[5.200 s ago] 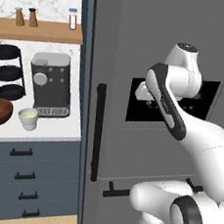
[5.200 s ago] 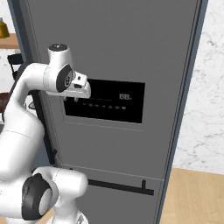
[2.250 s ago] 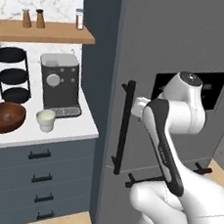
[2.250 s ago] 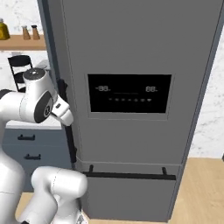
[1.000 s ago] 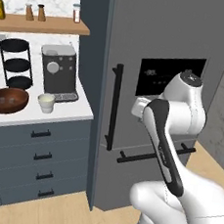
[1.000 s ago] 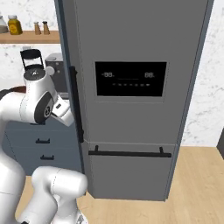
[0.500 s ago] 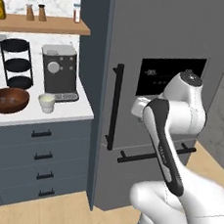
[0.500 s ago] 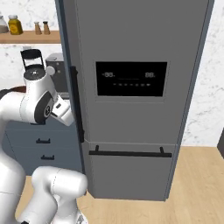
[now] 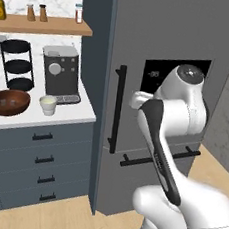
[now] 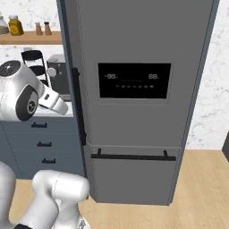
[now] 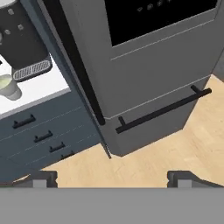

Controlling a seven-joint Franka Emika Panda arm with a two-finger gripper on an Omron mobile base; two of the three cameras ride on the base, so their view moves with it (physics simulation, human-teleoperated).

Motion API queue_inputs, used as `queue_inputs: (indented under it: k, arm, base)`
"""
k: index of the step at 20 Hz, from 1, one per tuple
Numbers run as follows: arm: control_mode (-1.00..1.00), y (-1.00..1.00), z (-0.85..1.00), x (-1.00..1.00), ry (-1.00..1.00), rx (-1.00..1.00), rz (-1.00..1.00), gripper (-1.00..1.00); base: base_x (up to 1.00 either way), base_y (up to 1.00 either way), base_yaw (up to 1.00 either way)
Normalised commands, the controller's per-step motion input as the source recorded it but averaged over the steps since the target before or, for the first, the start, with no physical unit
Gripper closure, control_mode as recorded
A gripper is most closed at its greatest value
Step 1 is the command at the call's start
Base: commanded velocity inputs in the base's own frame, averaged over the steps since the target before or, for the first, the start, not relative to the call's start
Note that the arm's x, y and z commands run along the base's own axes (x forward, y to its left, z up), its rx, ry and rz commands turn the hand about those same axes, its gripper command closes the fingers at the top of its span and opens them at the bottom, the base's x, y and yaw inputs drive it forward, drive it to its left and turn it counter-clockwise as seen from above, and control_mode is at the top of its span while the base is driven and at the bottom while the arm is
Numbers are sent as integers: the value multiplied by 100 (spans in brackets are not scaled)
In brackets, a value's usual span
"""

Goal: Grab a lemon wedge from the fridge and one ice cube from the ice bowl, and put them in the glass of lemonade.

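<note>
The fridge (image 9: 159,46) stands shut, its long black vertical handle (image 9: 117,109) on the left edge of the door. The lemon wedge is hidden behind that door. On the white counter to the left sit the ice bowl (image 9: 8,102) and the glass of lemonade (image 9: 47,104); no ice cube can be made out in the bowl. My gripper (image 11: 113,177) hangs open and empty in front of the fridge (image 11: 144,65), near its handle (image 11: 74,61). The hand view also catches the glass (image 11: 8,86). In the right base view the hand (image 10: 57,103) points toward the handle (image 10: 79,105).
A coffee machine (image 9: 60,75) and a black three-tier rack (image 9: 19,65) stand behind the glass. Blue-grey drawers (image 9: 38,158) run under the counter. A wooden shelf (image 9: 41,25) carries bottles. The fridge's lower drawer has a horizontal bar (image 10: 132,156). Wood floor lies in front.
Over the earlier frames the base drove and both base views shifted; the hand came down from the dispenser panel to the handle's height. In the last second the hand moved a little.
</note>
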Motion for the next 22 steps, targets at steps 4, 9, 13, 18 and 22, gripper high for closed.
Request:
queue_inputs:
  k: [4,9,13,18,22]
  arm:
    - [-100,14,52,8,-16,-19,10,-100]
    - [-100,-4,-31,82,-3,0,13,-100]
    - [-100,0,-41,100,0,0,14,-100]
    - [-100,0,-30,100,11,1,18,-100]
    - [-100,0,-36,100,20,0,14,-100]
  base:
    - [0,0,0]
    - [0,0,0]
    - [0,0,0]
    - [0,0,0]
    - [0,0,0]
